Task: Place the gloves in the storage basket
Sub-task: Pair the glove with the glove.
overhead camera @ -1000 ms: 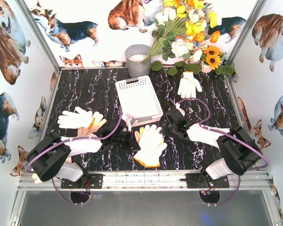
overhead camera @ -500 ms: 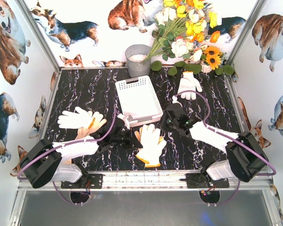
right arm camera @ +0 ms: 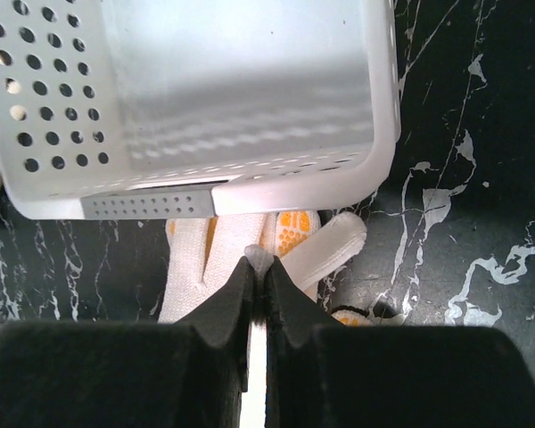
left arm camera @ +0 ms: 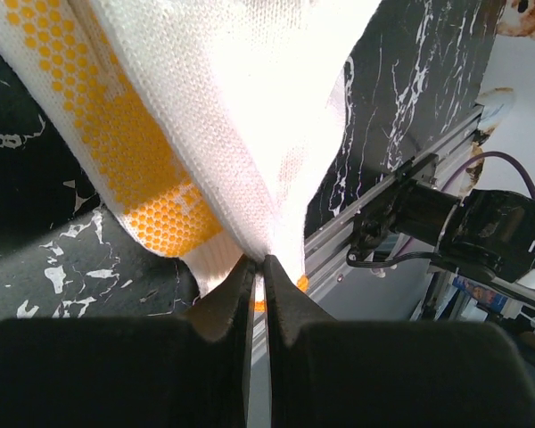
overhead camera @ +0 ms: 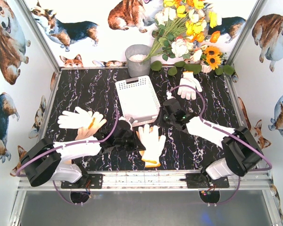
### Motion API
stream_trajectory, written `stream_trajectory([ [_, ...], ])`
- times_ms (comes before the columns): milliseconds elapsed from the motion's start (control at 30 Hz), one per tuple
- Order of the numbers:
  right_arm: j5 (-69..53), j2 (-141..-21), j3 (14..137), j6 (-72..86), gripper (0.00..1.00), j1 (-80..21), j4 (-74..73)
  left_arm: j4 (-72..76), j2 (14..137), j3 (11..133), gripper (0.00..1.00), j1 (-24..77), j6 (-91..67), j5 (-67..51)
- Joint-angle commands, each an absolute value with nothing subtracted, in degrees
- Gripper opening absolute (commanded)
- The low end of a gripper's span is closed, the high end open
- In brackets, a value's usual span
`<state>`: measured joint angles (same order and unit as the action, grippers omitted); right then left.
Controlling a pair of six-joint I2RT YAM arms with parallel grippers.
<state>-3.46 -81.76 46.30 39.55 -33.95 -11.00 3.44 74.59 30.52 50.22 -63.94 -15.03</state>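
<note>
My left pincer clamps the gloves by the cuff, mid near edge of the surface, just short of the storage basket. The right pincer is closed, seemingly on a glove tip. Light, floppy knit: the hems grip best.

White gloves (perhaps five) outside basket
</note>
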Motion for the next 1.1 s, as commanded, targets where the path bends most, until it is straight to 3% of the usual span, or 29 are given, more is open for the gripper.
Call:
stream_trajectory([
  [0, -4.9, -83.5, 48.6, 37.8, 0.00, -33.9, -9.2, 4.2, 75.9, 30.5, 0.00, 51.5, -66.9, -13.4],
  [1067, -5.7, -88.8, 51.9, 35.5, 0.00, -34.9, -7.4, 7.8, 81.3, 30.7, 0.00, 55.3, -71.7, -14.7],
])
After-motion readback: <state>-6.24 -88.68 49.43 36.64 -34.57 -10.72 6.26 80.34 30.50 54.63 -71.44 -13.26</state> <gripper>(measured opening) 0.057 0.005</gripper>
